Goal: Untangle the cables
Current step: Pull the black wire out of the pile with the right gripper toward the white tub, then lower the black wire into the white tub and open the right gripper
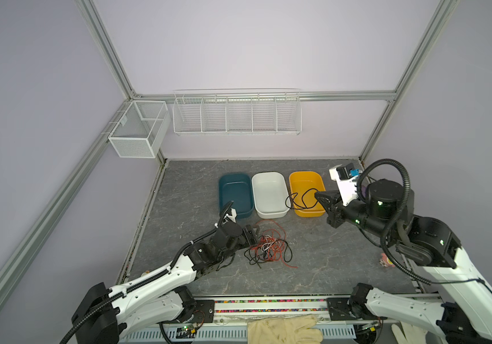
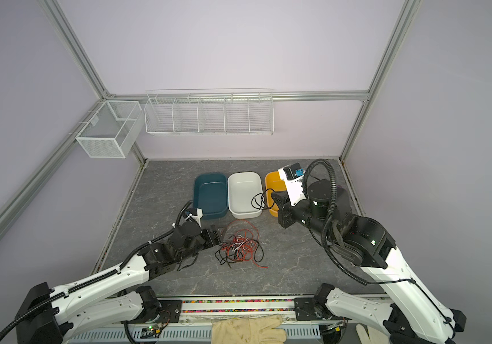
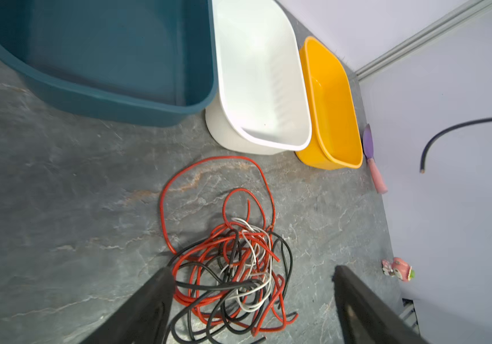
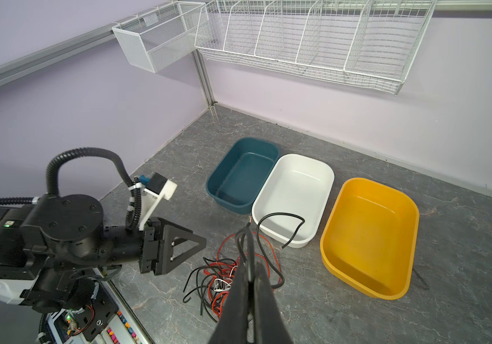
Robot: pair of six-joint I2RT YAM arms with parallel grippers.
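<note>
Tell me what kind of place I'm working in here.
Most likely a robot test cell, not a home or shop: plain lilac panels in a metal frame box in the table, empty wire baskets hang on the walls, and three tubs wait behind the cables.

1. Pale lilac walls (image 1: 253, 44), plain and matte, close the cell at the back and on both sides.
2. Silver aluminium rails (image 1: 343, 96) run along the wall joints and up both back corners.
3. The table (image 1: 313, 259) has a dark grey top veined like stone.
4. A white mesh basket (image 1: 137, 131) hangs on the left wall near the table's back left corner.
5. A white wire rack (image 1: 237, 113) with five compartments hangs on the back wall above the table's far edge.
6. The light is soft and even.
</note>
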